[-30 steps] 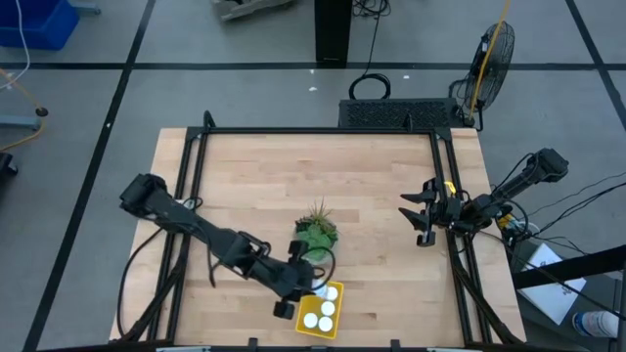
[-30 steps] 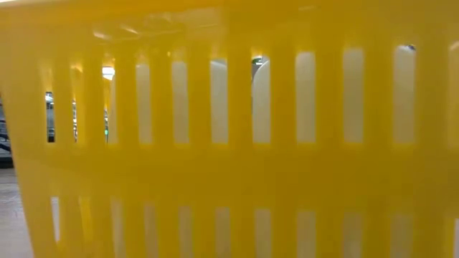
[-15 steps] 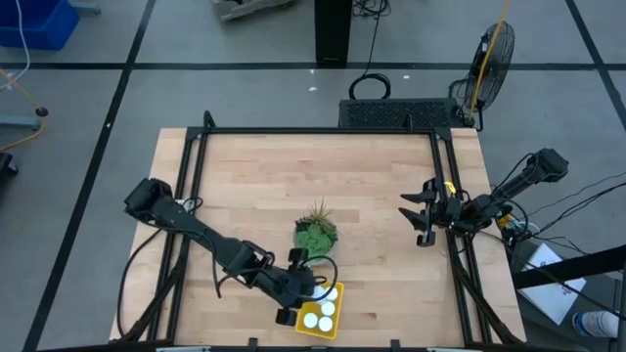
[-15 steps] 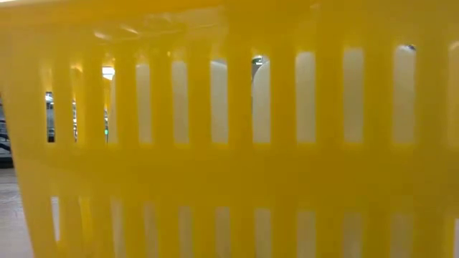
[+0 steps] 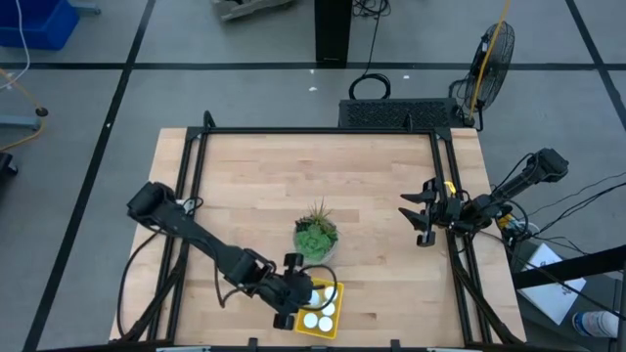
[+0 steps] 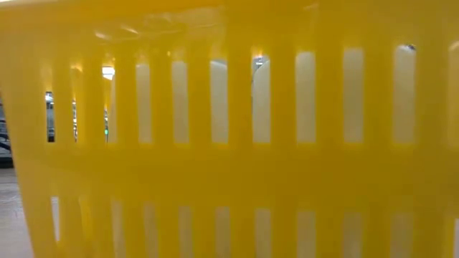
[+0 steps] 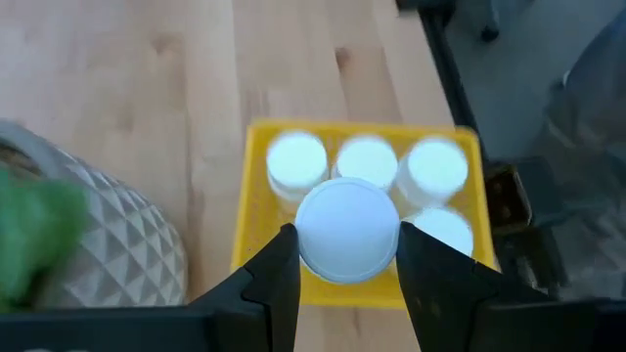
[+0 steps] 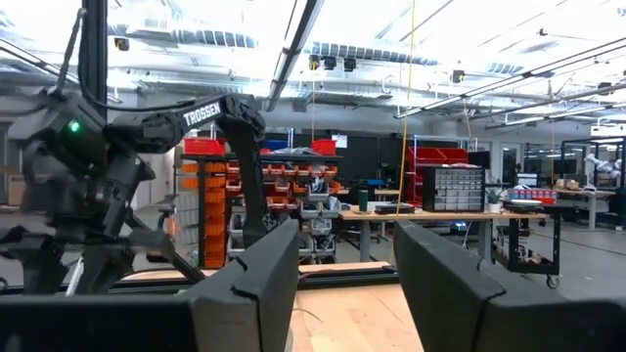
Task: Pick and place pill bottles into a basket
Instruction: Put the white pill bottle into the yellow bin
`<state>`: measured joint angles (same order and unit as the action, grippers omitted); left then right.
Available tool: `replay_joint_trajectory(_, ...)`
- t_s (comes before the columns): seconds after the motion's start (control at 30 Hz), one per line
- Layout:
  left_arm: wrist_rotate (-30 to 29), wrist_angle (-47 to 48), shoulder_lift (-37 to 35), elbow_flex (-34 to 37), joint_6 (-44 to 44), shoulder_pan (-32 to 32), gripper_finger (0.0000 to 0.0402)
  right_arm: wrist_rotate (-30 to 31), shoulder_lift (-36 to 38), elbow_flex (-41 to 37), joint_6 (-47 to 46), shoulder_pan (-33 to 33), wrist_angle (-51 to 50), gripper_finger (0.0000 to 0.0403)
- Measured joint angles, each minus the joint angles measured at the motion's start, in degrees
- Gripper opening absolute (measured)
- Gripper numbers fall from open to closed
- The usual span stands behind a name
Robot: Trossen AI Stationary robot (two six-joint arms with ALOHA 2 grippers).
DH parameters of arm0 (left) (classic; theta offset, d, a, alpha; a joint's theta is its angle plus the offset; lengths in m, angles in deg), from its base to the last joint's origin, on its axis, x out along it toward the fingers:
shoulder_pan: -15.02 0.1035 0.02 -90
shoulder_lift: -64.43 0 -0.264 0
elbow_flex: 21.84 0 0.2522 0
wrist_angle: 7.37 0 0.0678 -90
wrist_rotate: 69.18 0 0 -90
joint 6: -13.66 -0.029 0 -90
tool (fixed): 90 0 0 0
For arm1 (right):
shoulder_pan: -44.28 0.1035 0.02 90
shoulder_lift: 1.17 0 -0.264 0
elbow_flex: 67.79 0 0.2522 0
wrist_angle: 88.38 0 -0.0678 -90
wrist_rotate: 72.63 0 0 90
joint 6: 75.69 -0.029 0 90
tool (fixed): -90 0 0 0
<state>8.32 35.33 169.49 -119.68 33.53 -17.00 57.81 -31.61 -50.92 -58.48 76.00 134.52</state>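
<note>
The yellow basket (image 5: 320, 308) stands near the table's near edge, and its slotted wall fills the low view (image 6: 229, 165). My left gripper (image 5: 301, 295) is over it, shut on a white pill bottle (image 7: 347, 230). Three more white bottles (image 7: 367, 161) stand in a row inside the basket, and another white round shape (image 7: 448, 230) shows beside the held bottle. White bottles also show through the slots in the low view (image 6: 308, 93). My right gripper (image 5: 423, 220) waits open and empty near the table's right edge. My left gripper pinches the bottle between its two fingers, one on each side at its round cap (image 7: 308, 240). The fingers come from above, pointing down. The bottle is upright, cap up, over the basket's far end. I cannot tell whether its base rests on the basket floor.
A green plant in a patterned round pot (image 5: 316, 236) stands just beyond the basket and close to my left gripper; the pot shows in the left wrist view (image 7: 108, 254). Black frame rails (image 5: 191, 196) run along the table's sides. Bare wood lies on the far half.
My left gripper has come down over the basket, still shut on the bottle. My right arm has kept still.
</note>
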Motion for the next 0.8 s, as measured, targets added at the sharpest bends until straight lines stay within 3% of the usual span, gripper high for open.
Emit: replay_joint_trajectory(0.8, 3.9, -3.9, 8.4, 0.0, 1.9, -0.7, 0.0150, 0.0, 0.0, 0.0, 0.0, 0.0, 0.0, 0.0161)
